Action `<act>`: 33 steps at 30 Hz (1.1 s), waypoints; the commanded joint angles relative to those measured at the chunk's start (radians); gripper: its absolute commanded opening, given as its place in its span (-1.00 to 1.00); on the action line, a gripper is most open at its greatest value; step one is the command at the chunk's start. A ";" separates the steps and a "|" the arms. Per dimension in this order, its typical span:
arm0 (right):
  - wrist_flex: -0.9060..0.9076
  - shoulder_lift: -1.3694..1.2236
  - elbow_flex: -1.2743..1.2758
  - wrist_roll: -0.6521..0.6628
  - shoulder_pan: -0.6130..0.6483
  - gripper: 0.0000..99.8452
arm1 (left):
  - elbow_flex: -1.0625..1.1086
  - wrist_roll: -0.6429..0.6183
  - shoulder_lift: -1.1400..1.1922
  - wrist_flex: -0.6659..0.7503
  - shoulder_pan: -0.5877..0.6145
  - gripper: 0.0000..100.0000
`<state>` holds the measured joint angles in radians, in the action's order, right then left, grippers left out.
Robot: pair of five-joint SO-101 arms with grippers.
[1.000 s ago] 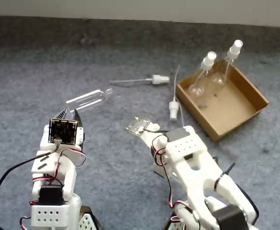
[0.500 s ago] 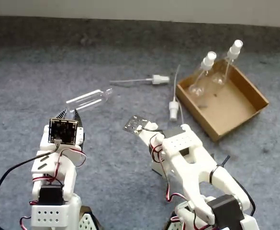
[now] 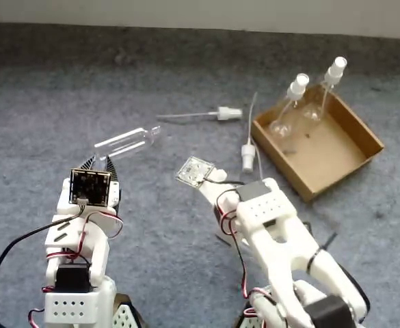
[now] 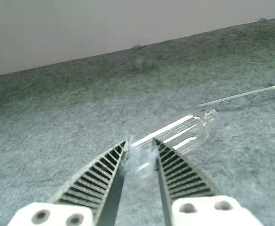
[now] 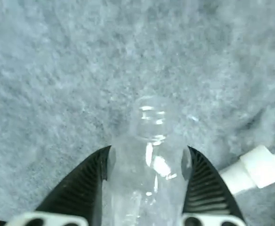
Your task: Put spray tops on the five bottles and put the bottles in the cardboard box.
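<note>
Left wrist view: the left gripper [image 4: 141,145] hovers shut above the base of a clear bottle [image 4: 186,134] lying on the carpet [image 4: 57,122]. The right gripper [image 5: 149,151] clasps a second bottle [image 5: 149,188], near a loose spray top [image 5: 252,170]. Two capped bottles [image 3: 290,109] lean in the cardboard box [image 3: 326,158].

1. No word, label, brand, number or sign can be read on anything in these views.
2. The small square black circuit board [image 3: 90,186] sits just behind the left gripper [image 3: 100,162] on that arm's wrist. It shows only tiny specks, too small to tell whether any of them is print.
</note>
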<state>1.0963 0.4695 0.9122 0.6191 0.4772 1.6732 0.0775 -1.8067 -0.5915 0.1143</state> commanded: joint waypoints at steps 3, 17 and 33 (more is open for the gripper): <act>0.087 0.312 -0.054 -0.012 0.002 -0.78 | 0.021 0.006 -0.005 0.012 -0.018 -0.92; 0.111 0.809 -0.042 -0.276 -0.213 -0.78 | 0.021 0.003 -0.005 0.012 -0.018 -0.92; -0.137 0.918 0.252 -0.517 -0.484 -0.78 | 0.002 0.006 -0.005 0.005 -0.104 -0.92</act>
<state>1.0042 1.3656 1.1638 0.1312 0.0522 1.6732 0.0775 -1.8067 -0.5915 0.0315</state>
